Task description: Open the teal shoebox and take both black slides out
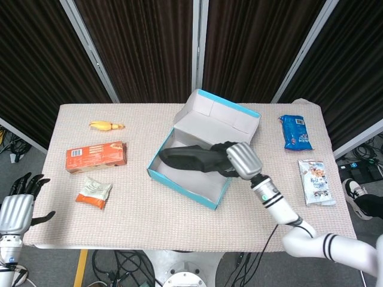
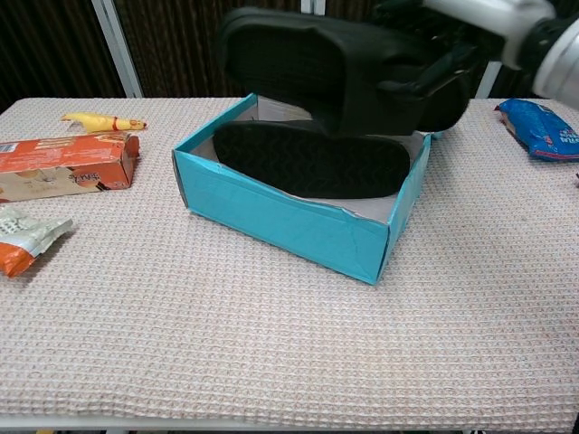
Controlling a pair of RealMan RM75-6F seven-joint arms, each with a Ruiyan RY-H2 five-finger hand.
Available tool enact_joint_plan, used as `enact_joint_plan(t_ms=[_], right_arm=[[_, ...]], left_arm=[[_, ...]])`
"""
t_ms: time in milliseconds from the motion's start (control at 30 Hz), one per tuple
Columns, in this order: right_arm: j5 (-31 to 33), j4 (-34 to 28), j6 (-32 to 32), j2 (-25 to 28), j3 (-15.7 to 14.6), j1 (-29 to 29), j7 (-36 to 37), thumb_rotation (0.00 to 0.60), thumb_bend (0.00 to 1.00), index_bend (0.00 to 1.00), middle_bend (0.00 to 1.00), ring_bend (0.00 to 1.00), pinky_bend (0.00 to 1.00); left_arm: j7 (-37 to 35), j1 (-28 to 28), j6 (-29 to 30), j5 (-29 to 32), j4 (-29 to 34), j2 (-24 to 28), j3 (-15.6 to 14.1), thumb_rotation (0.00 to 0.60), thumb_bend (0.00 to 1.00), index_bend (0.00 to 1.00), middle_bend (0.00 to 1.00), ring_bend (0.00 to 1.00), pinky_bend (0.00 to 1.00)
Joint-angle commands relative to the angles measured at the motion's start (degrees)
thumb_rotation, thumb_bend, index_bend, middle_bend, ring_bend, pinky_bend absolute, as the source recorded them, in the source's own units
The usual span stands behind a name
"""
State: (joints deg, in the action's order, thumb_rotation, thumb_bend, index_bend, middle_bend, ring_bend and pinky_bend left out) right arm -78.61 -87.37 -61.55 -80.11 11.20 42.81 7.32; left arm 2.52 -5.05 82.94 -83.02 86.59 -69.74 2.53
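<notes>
Head view, right hand [image 1: 234,160] gripping slide [image 1: 188,158]

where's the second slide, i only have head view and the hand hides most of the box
Observer: It lies in the box. Chest view shows the second slide on its side in the box, sole towards the camera.
Operator: is the one i'm holding clear of the rim
Observer: Yes. The held slide hangs above the rim, strap towards the chest camera.
Operator: how's my grip
Observer: The right hand wraps one end of it, fingers curled over the strap.
</notes>
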Motion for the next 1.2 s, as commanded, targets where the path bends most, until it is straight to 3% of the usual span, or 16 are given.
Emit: enact_joint_plan(t_ms=[33, 167, 300, 500, 600, 667, 700, 800, 833, 900, 1200], right_arm=[[-2.96, -6.11, 2.14, 14.06, -3.95, -5.79, 15.98, 0.6, 0.48, 0.69, 0.55, 0.43, 0.62], [-5.71, -4.08, 2.92, 20.19, -7.58, -9.15, 26.17, 0.6, 0.47, 0.67, 0.54, 0.43, 0.62], [-5.74, -0.4, 6.47, 22.23, -10.48, -10.75, 33.23, 0.6, 0.47, 0.64, 0.53, 0.42, 0.62], [-5.73, 7.39, 12.84, 19.11, -13.03, -11.08, 42.68, 0.6, 0.47, 0.59, 0.48, 0.37, 0.54], [-5.69, 11.44, 15.07, 16.08, -13.21, -10.65, 44.89, 0.6, 0.46, 0.5, 0.42, 0.31, 0.46], [-6.13, 13.05, 16.39, 14.74, -13.44, -10.15, 45.56, 0.6, 0.43, 0.36, 0.32, 0.2, 0.33], [-6.44, 13.82, 17.1, 14.07, -13.56, -9.79, 45.5, 0.6, 0.39, 0.23, 0.24, 0.12, 0.23], [-6.58, 14.94, 18.21, 13.11, -13.51, -9.12, 43.91, 0.6, 0.16, 0.01, 0.03, 0.0, 0.03], [-6.33, 14.88, 18.61, 13.11, -13.4, -8.95, 43.38, 0.6, 0.08, 0.0, 0.0, 0.0, 0.0], [-5.3, 14.62, 18.23, 13.07, -12.63, -9.07, 42.1, 0.6, 0.01, 0.0, 0.0, 0.0, 0.0], [-2.17, 9.31, 6.08, 16.03, -6.85, -12.76, 35.89, 0.6, 0.0, 0.0, 0.0, 0.0, 0.0]], left_arm=[[0.36, -0.2, -0.08, -0.13, 0.27, -0.01, 0.06, 0.6, 0.0, 0.22, 0.14, 0.04, 0.11], [1.07, -0.64, -0.09, -0.73, 1.05, 0.05, 0.11, 0.6, 0.0, 0.22, 0.14, 0.04, 0.11], [1.48, -0.76, 0.06, -1.12, 1.54, 0.4, 0.05, 0.6, 0.0, 0.22, 0.14, 0.04, 0.11], [2.13, -0.96, 0.04, -1.37, 2.24, 0.59, -0.02, 0.6, 0.0, 0.22, 0.14, 0.04, 0.11], [2.41, -1.24, -0.06, -1.81, 2.42, 0.97, -0.07, 0.6, 0.0, 0.22, 0.14, 0.04, 0.11], [2.51, -1.48, -0.11, -2.0, 2.58, 1.33, 0.05, 0.6, 0.0, 0.22, 0.14, 0.04, 0.11], [2.64, -1.67, -0.14, -2.14, 2.67, 1.6, 0.17, 0.6, 0.0, 0.22, 0.14, 0.04, 0.11], [3.13, -2.3, -0.31, -2.69, 3.01, 2.35, 0.44, 0.6, 0.0, 0.22, 0.14, 0.04, 0.11], [3.13, -2.55, -0.4, -2.9, 3.15, 2.57, 0.54, 0.6, 0.0, 0.22, 0.14, 0.04, 0.11], [3.0, -3.32, -0.83, -3.45, 3.48, 3.02, 0.83, 0.6, 0.0, 0.22, 0.14, 0.04, 0.11], [0.32, -11.65, -7.45, -7.33, 5.66, 6.63, 3.79, 0.6, 0.0, 0.22, 0.14, 0.04, 0.11]])
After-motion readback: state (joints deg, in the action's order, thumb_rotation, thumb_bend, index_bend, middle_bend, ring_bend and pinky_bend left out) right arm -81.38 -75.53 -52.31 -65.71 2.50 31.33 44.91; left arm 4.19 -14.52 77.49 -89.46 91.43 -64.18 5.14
